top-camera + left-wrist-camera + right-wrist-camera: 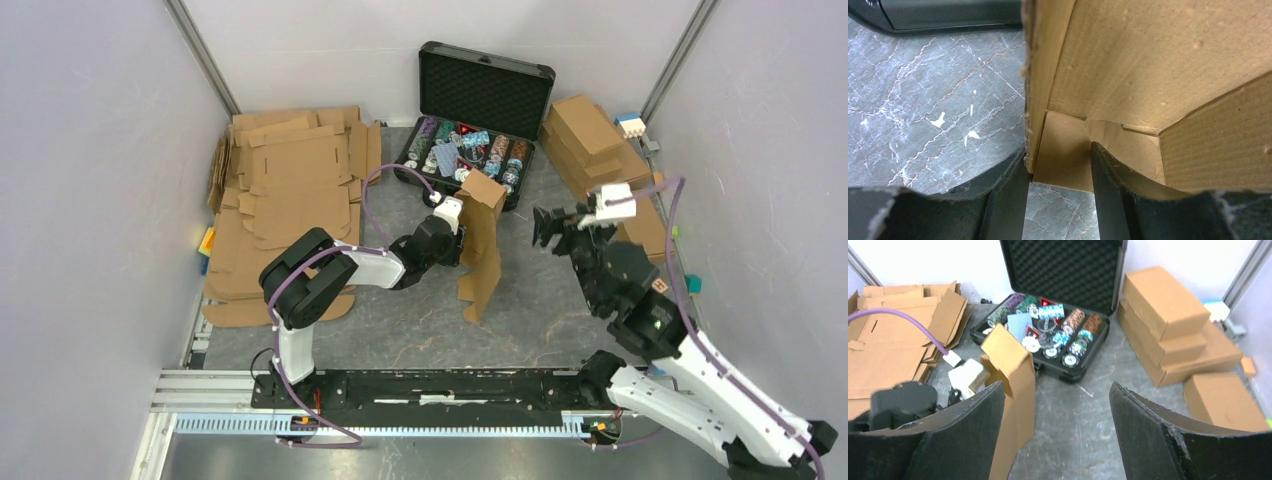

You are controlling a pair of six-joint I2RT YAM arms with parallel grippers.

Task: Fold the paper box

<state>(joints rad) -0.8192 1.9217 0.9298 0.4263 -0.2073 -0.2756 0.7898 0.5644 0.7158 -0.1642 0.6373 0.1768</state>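
1. Near the middle of the table (545, 330), just in front of the black chip case (486, 92), the paper box (482, 250) stood on edge. It was partly folded, and its top flap was bent over.
2. The left gripper (461, 236) met it from the left edge's side. In the wrist view its fingers (1110, 200) straddled one cardboard wall beside a corner crease, jaws about half open and not pinching it.
3. The right gripper (549, 226) hung apart from the box, toward the right edge, jaws wide and empty, facing the standing sheet.
4. The step in hand looked like raising the next panel against the standing wall.
5. To do that well, the right gripper would likely push along a crease, not mid-panel. The left should hold its wall steady so the sheet neither tips nor twists.
6. Corrugated board tends to spring back, so a fold probably needs pressing fully home before release.
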